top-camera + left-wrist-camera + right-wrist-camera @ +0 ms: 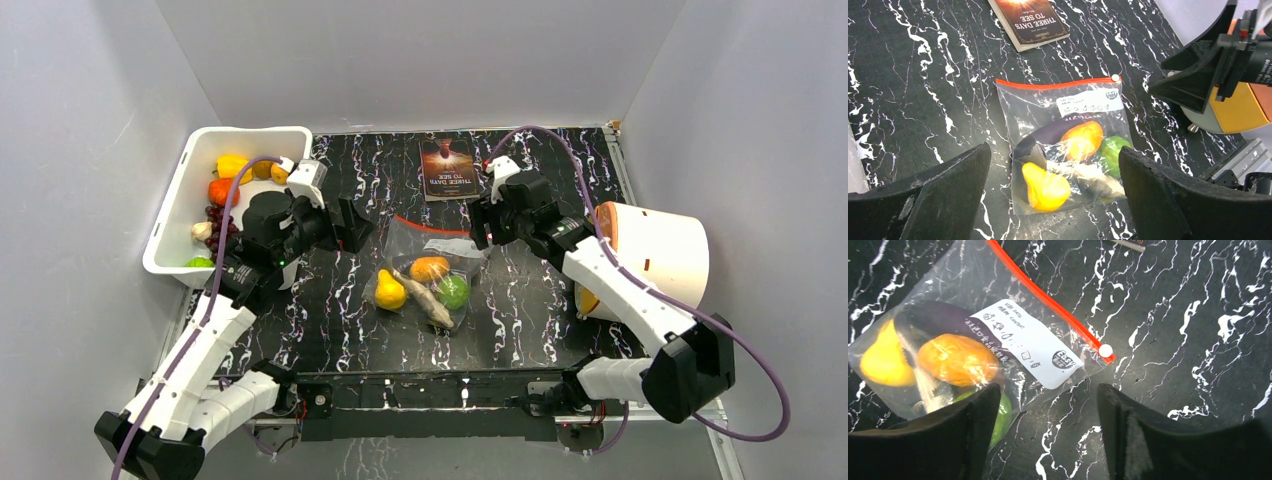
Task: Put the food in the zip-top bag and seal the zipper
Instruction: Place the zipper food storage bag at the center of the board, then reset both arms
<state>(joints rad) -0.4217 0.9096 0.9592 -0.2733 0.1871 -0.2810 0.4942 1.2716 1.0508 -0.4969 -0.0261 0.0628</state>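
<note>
Zip-top bag [415, 255]: flat on black marbled tabletop [520, 300], centre of top view, between both arms. Contents: yellow fruit [1045, 189], orange fruit [1082, 140], green fruit [1113, 152], one dark purple piece.

Zipper [1048, 298]: along bag's upper edge in left wrist view, white slider [1105, 350] at right end; apparently shut end to end, though uncertain through glare.

Left jaws: wide apart, empty, at lower corners of left wrist view, bag between.

Right jaws: apart, empty, slider corner just above the gap.

White tub [250, 131], upper left: more food inside.

Book [447, 168], upper centre.

Risks:
- Strip unseated somewhere, from slider short of its stop; spill on any lift.
- Floppy film snagged by a low fingertip; bag dragged.
</note>
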